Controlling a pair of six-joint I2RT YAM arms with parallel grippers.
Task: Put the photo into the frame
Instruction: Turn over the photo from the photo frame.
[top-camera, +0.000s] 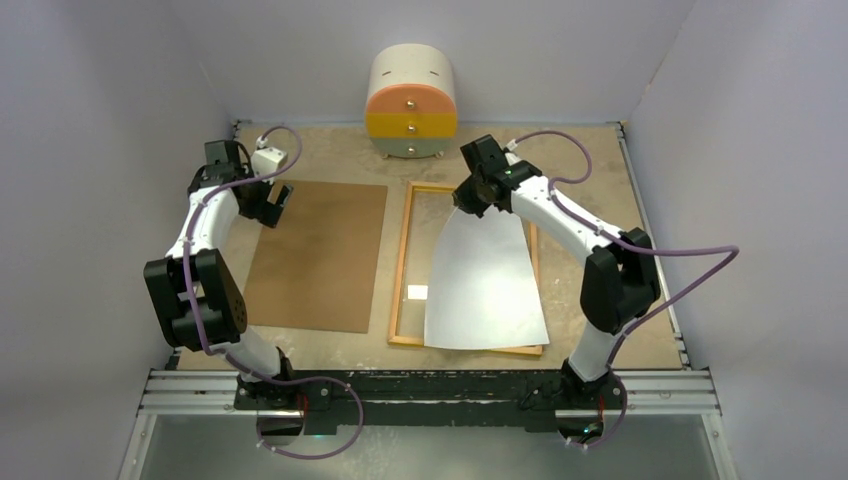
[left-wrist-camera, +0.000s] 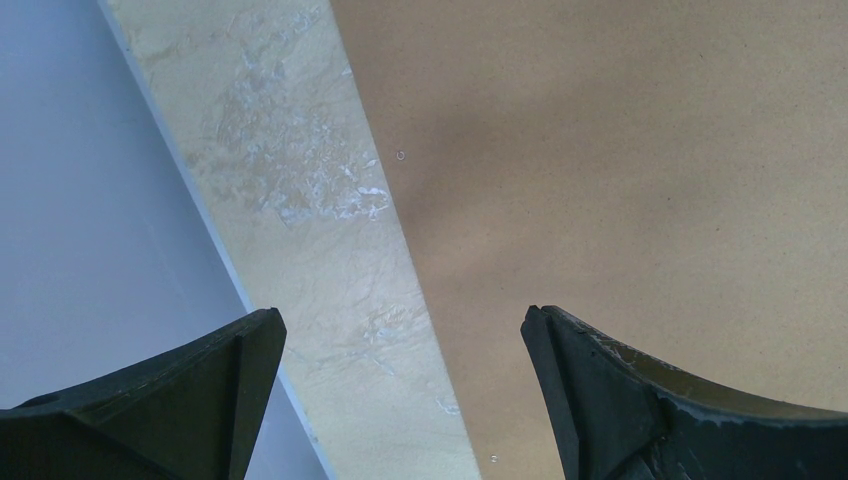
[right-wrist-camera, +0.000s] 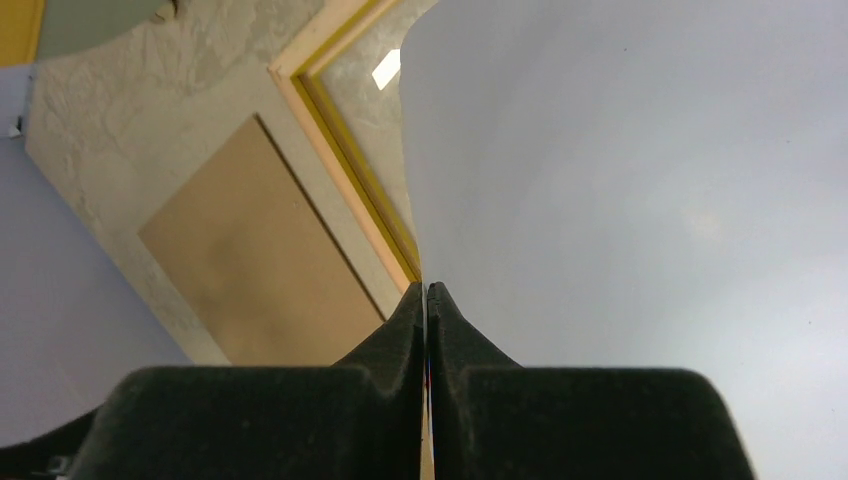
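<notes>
From above, the thin rectangular frame (top-camera: 400, 270) lies flat on the mottled beige worktop (top-camera: 600, 170), right of centre, wood-coloured back up; the large photo (top-camera: 485, 280) shows only its plain white back and slopes over the frame's opening, far end raised, near edge down at the frame's near rail and seemingly overlapping it; the right gripper (top-camera: 466, 203) pinches that raised far end; the left gripper (top-camera: 275, 200) hangs over the far left corner of a flat brown rectangular board (top-camera: 320, 255) lying left of the frame; a rounded cream, orange and yellow drawer cabinet (top-camera: 412, 105) stands at the far edge.

Left wrist view: the left gripper (left-wrist-camera: 400, 400) is spread wide and holds nothing, above the board's (left-wrist-camera: 620, 180) edge and a strip of bare worktop (left-wrist-camera: 300, 200).

Right wrist view: the right gripper (right-wrist-camera: 427, 300) is clamped tight on the photo's (right-wrist-camera: 620, 200) edge; the frame's (right-wrist-camera: 330, 150) rail, yellow along its inner lip, runs beside it.

Judged so, the photo is picked up and roughly aligned; lowering it flat inside the rails and releasing remain.
</notes>
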